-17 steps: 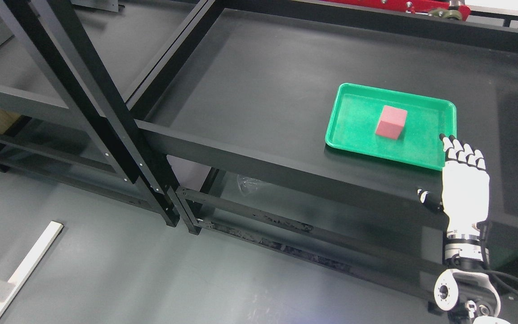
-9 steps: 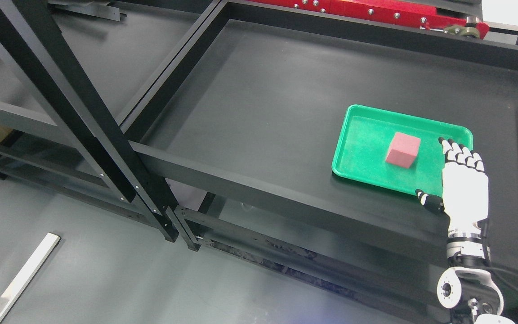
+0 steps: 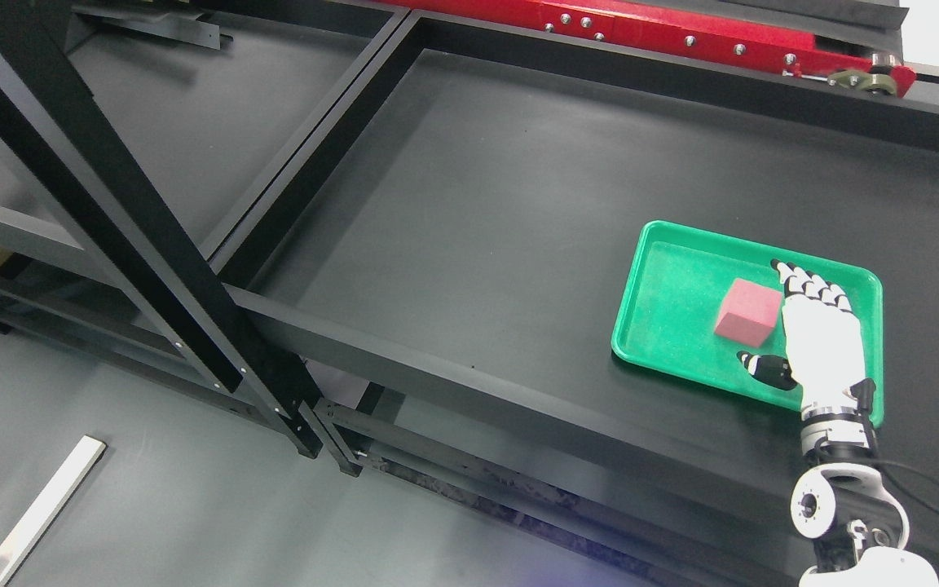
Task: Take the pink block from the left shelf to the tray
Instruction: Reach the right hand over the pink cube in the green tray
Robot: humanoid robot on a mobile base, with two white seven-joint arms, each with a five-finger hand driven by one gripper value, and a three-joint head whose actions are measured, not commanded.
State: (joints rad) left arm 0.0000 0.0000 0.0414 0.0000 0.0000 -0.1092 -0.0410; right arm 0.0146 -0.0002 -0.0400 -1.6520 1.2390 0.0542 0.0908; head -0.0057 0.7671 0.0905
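A pink block (image 3: 747,310) sits inside a green tray (image 3: 669,277) on the dark shelf surface at the right. My right hand (image 3: 771,322) comes up from the lower right and hovers over the tray's right half, just right of the block. Its fingers (image 3: 808,285) are stretched out and the thumb (image 3: 763,367) is spread apart, holding nothing. The hand covers part of the block's right edge; whether it touches the block I cannot tell. The left arm does not show.
Black shelf posts (image 3: 111,212) cross the left of the view. A raised black rail (image 3: 469,383) edges the shelf front. A red metal beam (image 3: 681,33) runs along the back. A white strip (image 3: 46,505) lies on the grey floor at lower left.
The camera has tilted, so the whole picture shifted down and right. Beyond that, my right hand has come down a little, with hardly any sideways movement.
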